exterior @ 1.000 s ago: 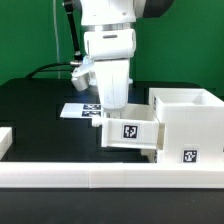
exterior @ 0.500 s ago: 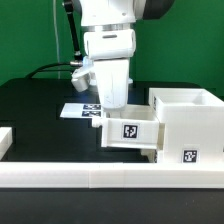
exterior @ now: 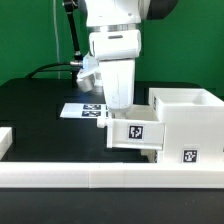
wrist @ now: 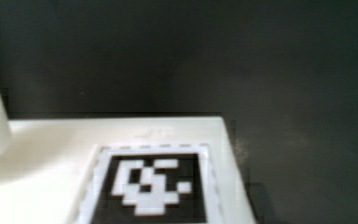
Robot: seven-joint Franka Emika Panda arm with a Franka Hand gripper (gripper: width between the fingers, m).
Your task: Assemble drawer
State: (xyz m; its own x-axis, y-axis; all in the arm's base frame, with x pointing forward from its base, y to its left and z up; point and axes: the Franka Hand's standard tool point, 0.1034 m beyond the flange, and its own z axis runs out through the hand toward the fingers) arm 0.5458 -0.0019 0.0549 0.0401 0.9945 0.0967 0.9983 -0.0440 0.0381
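Observation:
A small white open-top tray [exterior: 136,133] with a black-and-white tag on its front sits against the side of the large white boxy housing [exterior: 190,125] at the exterior view's right. My gripper [exterior: 124,112] reaches straight down into the tray. Its fingertips are hidden behind the tray wall, and the tray moves with it. The wrist view shows a white tagged face of the tray [wrist: 149,180] over the black table, with a white rounded shape at the view's left edge. A second, closed tray is in view below the open one.
The marker board [exterior: 80,110] lies flat on the black table behind the tray. A long low white rail [exterior: 100,178] runs along the front edge. A white piece [exterior: 5,140] shows at the exterior view's far left.
My gripper and the small tray have shifted together toward the exterior view's right, closer to the housing. The housing and the marker board have not moved.

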